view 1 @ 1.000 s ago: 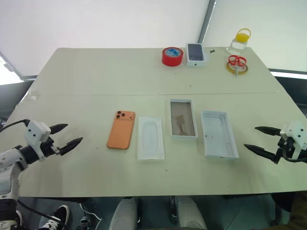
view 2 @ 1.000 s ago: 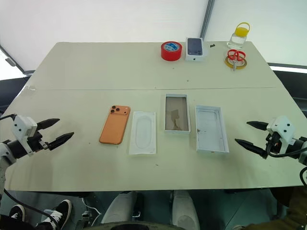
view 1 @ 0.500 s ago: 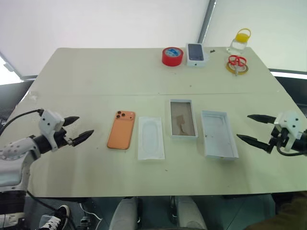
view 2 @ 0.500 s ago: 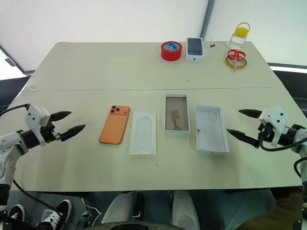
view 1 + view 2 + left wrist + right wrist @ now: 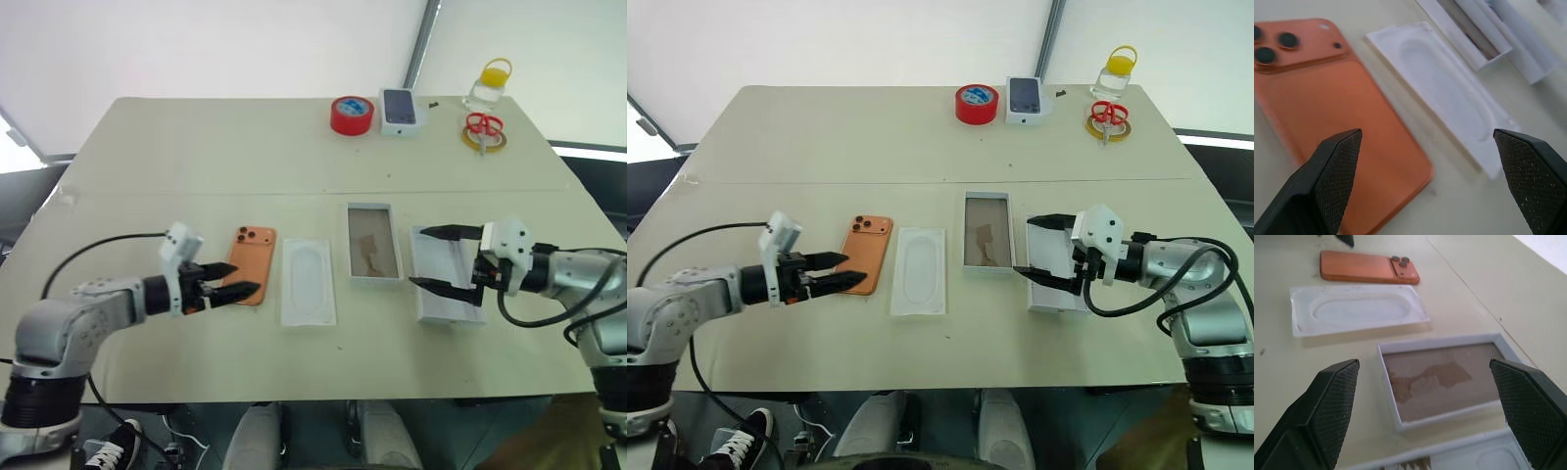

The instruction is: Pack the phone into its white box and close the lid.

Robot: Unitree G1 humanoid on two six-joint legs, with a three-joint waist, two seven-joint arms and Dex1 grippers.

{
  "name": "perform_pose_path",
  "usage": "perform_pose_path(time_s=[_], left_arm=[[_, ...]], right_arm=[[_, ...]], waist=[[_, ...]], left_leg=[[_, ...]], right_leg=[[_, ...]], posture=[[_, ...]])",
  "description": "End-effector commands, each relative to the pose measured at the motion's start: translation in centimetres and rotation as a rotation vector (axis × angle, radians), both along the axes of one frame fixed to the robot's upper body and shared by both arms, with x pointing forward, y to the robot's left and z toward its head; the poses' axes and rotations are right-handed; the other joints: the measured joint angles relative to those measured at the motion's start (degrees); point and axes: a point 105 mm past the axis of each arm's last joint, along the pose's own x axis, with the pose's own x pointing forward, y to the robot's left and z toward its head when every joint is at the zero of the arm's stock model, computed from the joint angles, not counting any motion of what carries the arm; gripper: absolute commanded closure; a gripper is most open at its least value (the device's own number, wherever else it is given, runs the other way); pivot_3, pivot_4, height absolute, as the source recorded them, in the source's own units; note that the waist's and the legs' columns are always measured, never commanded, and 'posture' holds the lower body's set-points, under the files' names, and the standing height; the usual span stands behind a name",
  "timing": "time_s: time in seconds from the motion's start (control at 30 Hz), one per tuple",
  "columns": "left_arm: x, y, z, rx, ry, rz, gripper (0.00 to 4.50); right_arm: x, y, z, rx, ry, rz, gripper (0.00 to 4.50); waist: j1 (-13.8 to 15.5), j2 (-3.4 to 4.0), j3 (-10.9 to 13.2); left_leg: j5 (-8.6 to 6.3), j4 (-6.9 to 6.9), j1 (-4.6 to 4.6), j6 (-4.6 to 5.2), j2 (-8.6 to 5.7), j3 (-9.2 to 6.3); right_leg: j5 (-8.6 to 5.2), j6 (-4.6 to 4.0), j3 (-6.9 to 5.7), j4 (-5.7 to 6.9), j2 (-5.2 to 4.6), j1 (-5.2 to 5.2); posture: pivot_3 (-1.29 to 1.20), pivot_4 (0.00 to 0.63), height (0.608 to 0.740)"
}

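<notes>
Left gripper (image 5: 233, 278): fingers spread, nothing between them, tips over the near end of the phone (image 5: 248, 265); contact cannot be judged. In the left wrist view the left black finger overlaps the phone's orange back, lenses at the far corner.

Right gripper (image 5: 433, 258): fingers spread wide, holding nothing, poised above the lid (image 5: 448, 273), pointing toward the white box (image 5: 373, 242). The right wrist view looks between the fingers onto the box's brownish floor.

Phone: lies back up on the table (image 5: 196, 157), camera bump at its far end, leftmost in a row of four items.

Moulded tray (image 5: 308, 280): thin, white, just right of the phone, apart from it.

White box: open, nothing inside, right of the tray, set slightly farther back.

Lid: hollow side up, right of the box, a narrow gap between them.

Far edge of table, well apart from the row: red tape roll (image 5: 352, 115); beside it a small white box picturing a dark phone (image 5: 400, 108); red-handled scissors (image 5: 484, 125) on a yellow ring; clear bottle with yellow handle (image 5: 490, 84).
</notes>
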Motion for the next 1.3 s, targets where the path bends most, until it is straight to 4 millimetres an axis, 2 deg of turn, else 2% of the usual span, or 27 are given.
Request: perform_pose_path(time_s=[0.03,0.1,0.23,0.33,0.5,0.77,0.93,1.0,1.07,1.13,1.17,1.2,1.3], left_arm=[[-1.0,-1.7,0.9,-0.063,0.061,-0.037,0.00],[-1.2,-2.0,0.5,-0.071,0.129,-0.036,0.00],[-0.1,-2.2,-0.3,-0.032,0.168,0.031,0.00],[1.1,-2.2,-0.7,0.000,0.173,0.091,0.00],[2.9,-3.3,-1.0,-0.055,0.249,0.146,0.00],[4.1,-4.7,-2.3,-0.039,0.321,0.204,0.00],[3.7,-5.7,-2.5,0.030,0.295,0.164,0.00],[3.8,-5.7,-2.7,0.045,0.299,0.172,0.50],[3.8,-5.6,-2.9,0.048,0.311,0.180,1.21],[3.8,-5.5,-2.9,0.064,0.301,0.182,2.39],[3.8,-5.5,-2.9,0.067,0.301,0.181,2.73],[3.9,-5.5,-2.8,0.067,0.302,0.180,3.27],[4.1,-5.3,-2.8,0.081,0.294,0.191,3.27]], right_arm=[[0.2,0.3,0.3,0.002,-0.026,0.009,0.05],[0.3,0.2,0.0,-0.009,-0.030,0.004,0.05],[0.5,0.1,0.0,-0.006,-0.034,0.001,0.05],[0.7,-0.1,-0.1,-0.008,-0.041,-0.005,0.05],[1.0,0.2,0.1,-0.005,-0.060,0.000,0.05],[1.4,0.3,0.5,0.003,-0.081,-0.003,0.05],[1.3,0.4,0.3,0.004,-0.084,-0.007,0.05],[1.4,0.4,0.3,0.004,-0.087,-0.009,0.00],[1.4,0.3,0.3,0.004,-0.090,-0.012,0.00],[1.4,0.3,0.3,0.004,-0.093,-0.014,0.00],[1.4,0.3,0.3,0.005,-0.094,-0.015,0.00],[1.4,0.3,0.3,0.006,-0.094,-0.015,0.00],[1.5,0.3,0.3,0.007,-0.094,-0.018,0.00]], waist=[[-0.04,-0.04,0.02],[-0.07,-0.04,0.02],[-0.08,-0.04,0.02],[-0.04,-0.05,0.02],[-0.04,-0.06,0.01],[-0.07,-0.05,0.01],[-0.07,-0.05,0.00],[-0.02,-0.05,0.00],[-0.06,-0.05,0.00],[-0.07,-0.05,0.00],[-0.06,-0.05,0.01],[-0.04,-0.06,0.01],[-0.01,-0.06,0.01]], left_leg=[[0.01,0.01,0.00,0.00,0.00,-0.01],[0.01,0.02,0.01,-0.01,-0.01,-0.03],[0.01,0.02,0.05,-0.01,-0.01,-0.04],[0.02,0.02,0.06,-0.02,-0.01,-0.05],[0.02,0.02,0.22,-0.03,-0.03,-0.09],[0.02,-0.03,0.44,-0.03,-0.01,-0.08],[0.02,-0.05,0.54,-0.03,-0.02,-0.07],[0.02,-0.05,0.56,-0.03,-0.02,-0.07],[0.02,-0.05,0.56,-0.03,-0.02,-0.07],[0.02,-0.05,0.55,-0.03,-0.02,-0.06],[0.02,-0.06,0.55,-0.03,-0.02,-0.06],[0.02,-0.06,0.55,-0.03,-0.02,-0.06],[0.02,-0.06,0.54,-0.03,-0.02,-0.06]], right_leg=[[0.00,0.00,0.00,0.01,0.01,0.01],[0.00,0.00,0.00,0.02,0.03,0.01],[-0.01,-0.02,0.01,0.03,0.08,0.05],[-0.01,-0.02,0.01,0.03,0.09,0.07],[-0.01,-0.03,0.01,-0.01,0.10,0.26],[-0.01,-0.03,0.03,0.02,0.13,0.41],[-0.02,-0.03,0.05,0.01,0.13,0.49],[-0.02,-0.03,0.05,0.01,0.12,0.51],[-0.02,-0.03,0.06,0.01,0.12,0.52],[-0.02,-0.03,0.07,0.01,0.13,0.51],[-0.02,-0.03,0.07,0.01,0.12,0.51],[-0.02,-0.03,0.06,0.01,0.12,0.51],[-0.02,-0.03,0.07,0.00,0.12,0.51]], posture=[[0.00,0.150,0.739],[0.00,0.150,0.739],[0.00,0.150,0.739],[0.00,0.150,0.739],[0.00,0.150,0.739],[0.00,0.150,0.739],[0.00,0.150,0.739],[0.00,0.150,0.739],[0.00,0.150,0.739],[0.00,0.150,0.739],[0.00,0.150,0.739],[0.00,0.150,0.739],[0.00,0.150,0.739]])
